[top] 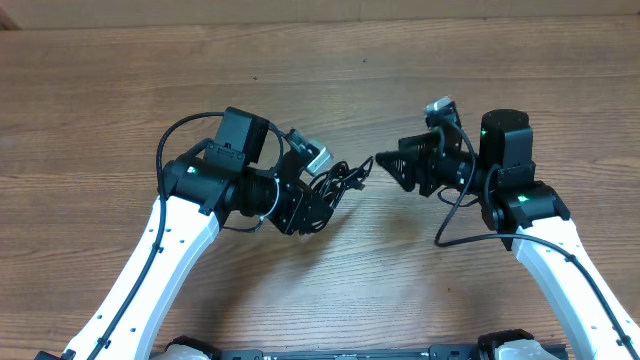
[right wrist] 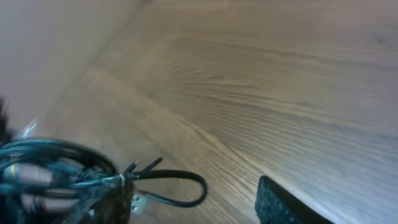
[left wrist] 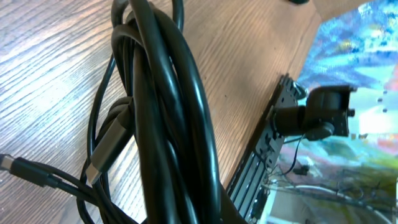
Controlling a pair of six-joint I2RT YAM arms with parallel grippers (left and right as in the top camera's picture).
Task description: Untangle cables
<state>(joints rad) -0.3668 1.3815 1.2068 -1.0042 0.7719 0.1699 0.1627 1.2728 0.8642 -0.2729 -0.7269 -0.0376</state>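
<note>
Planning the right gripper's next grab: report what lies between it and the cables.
Nothing but bare wooden table. The right wrist view shows plain wood between a finger of the right gripper and the cables; overhead, that gap looks narrow.

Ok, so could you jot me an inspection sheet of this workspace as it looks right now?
Surface: wooden table.
Job's things: cables, one tangled black bunch between the arms.
Clutter: nothing seen.
Claws: left claw shut on the cables; right claw close to the bunch, open or shut unclear.
Cables: arm wires loop off both arms.
Surroundings: black rail at the table edge.
</note>
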